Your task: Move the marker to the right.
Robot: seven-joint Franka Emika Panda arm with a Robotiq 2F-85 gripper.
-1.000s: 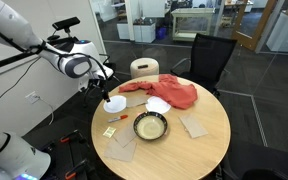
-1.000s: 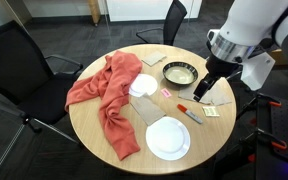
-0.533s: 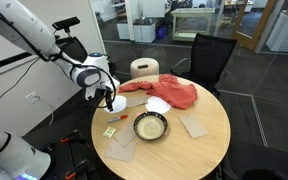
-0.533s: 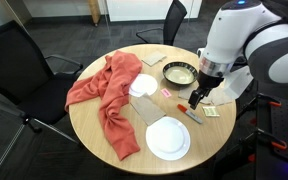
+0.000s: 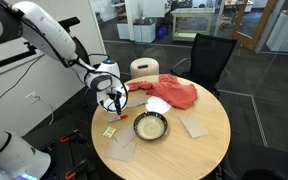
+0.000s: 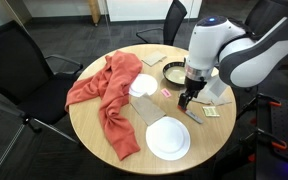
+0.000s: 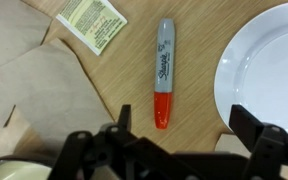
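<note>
Progress is at the approach stage: no grasp has been made and no part of the move to the right shows as done. In an exterior view, the arm reaches over the near edge of the table (image 5: 176, 156) with the jaws just above the marker (image 5: 115, 117). The marker lies flat on the wood between the tag (image 5: 109, 131) and the plate (image 5: 150, 126), and the cloth (image 5: 171, 92) lies further back. How far the jaws stand apart cannot be read here. In an exterior view from the opposite side, the jaws hang over the marker (image 6: 193, 115), which rests between the plate (image 6: 168, 138) and the tag (image 6: 211, 111). The bowl (image 6: 179, 72) stands behind them and the cloth (image 6: 102, 92) is well apart. Contact with the marker is not visible. In the wrist view, the jaws are spread wide and hold nothing. The marker (image 7: 163, 72) lies flat on the table (image 7: 199, 35), its red cap end pointing into the gap between the two fingers, nearer one of them than the other. The plate (image 7: 269, 65) is near on one side and the tag (image 7: 92, 20) on the other. Judged remaining: lower the jaws and centre them over the barrel, close, lift, carry the marker right, and release.
</note>
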